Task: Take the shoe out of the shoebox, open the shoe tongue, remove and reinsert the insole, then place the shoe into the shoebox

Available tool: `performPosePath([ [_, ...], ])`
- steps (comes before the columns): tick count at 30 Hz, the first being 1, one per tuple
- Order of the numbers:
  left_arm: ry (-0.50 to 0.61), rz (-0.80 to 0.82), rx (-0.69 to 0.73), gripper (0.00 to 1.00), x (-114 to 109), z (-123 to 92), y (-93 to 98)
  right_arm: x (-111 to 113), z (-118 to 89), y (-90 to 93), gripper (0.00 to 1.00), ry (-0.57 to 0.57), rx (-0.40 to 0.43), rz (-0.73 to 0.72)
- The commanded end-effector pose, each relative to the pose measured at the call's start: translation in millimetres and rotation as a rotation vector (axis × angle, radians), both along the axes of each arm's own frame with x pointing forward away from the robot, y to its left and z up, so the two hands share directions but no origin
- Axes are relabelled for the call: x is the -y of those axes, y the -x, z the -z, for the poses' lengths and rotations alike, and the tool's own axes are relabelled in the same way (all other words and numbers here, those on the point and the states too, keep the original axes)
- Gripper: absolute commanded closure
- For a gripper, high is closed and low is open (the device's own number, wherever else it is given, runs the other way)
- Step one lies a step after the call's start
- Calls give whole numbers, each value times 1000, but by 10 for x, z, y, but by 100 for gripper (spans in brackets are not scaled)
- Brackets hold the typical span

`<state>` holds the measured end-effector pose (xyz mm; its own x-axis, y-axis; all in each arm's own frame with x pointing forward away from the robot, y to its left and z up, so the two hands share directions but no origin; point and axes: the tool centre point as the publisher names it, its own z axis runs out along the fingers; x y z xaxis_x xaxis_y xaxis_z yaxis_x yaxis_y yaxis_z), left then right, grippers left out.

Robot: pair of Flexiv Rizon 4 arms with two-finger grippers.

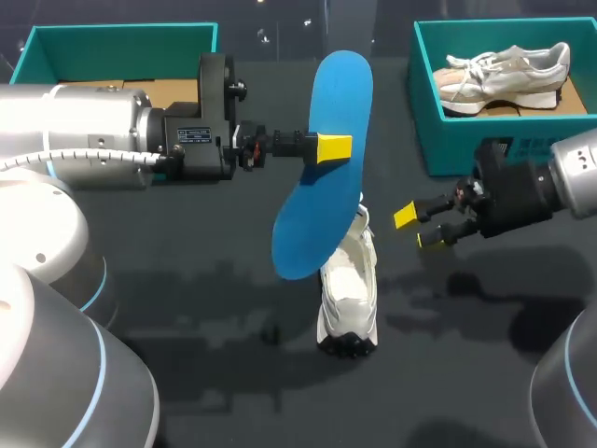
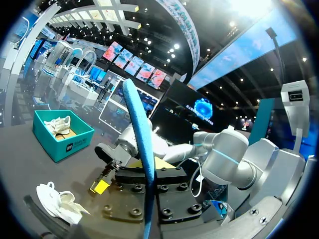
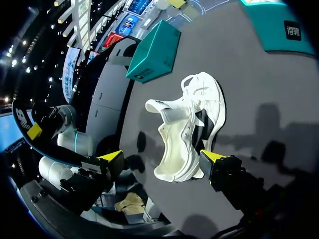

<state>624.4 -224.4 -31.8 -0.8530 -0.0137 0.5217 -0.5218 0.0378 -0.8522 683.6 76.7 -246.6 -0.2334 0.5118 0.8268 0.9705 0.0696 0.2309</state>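
Nearest us, in the lower middle of the head view, the white shoe [image 1: 348, 299] rests on the dark tabletop [image 1: 187, 308] with its black-treaded end toward the bottom edge. In the right wrist view its mouth gapes and its tongue is folded out. Just right of the shoe and a little farther up the frame, our right tool [image 1: 417, 227] hangs above the tabletop. Its two yellow-tipped fingers are spread apart and hold nothing. From its own wrist view the shoe lies ahead of those parted fingers, apart from both. Above the shoe, in the upper middle of the frame, the blue insole [image 1: 322, 168] hangs at a slant. Its lower end overlaps the shoe's far end in the head view, and we cannot tell whether the two touch. Our left tool [image 1: 328, 147], reaching in from the left edge, is clamped on the insole about halfway along. One yellow tip presses its facing side, and in the left wrist view the insole stands edge-on between the two fingers. Farthest away, the left shoebox [image 1: 56, 42] sits in the upper left corner, teal, with brown cardboard showing inside. The right shoebox [image 1: 448, 140] sits in the upper right corner, also teal, and holds a beige sneaker [image 1: 504, 75].
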Motion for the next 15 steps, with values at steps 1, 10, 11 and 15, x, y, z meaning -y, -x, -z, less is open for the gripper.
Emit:
performPosePath([
  [1,3,-2,0,100,21,12,3,-70,-31,-74,0,-73,-30,20],
  [10,3,-2,0,100,21,12,3,-121,-354,-90,0,-156,-70,49],
  [11,3,-2,0,100,21,12,3,-134,-392,-94,0,-158,-74,49],
  [15,3,-2,0,100,21,12,3,-168,-524,-126,0,-193,-105,62],
])
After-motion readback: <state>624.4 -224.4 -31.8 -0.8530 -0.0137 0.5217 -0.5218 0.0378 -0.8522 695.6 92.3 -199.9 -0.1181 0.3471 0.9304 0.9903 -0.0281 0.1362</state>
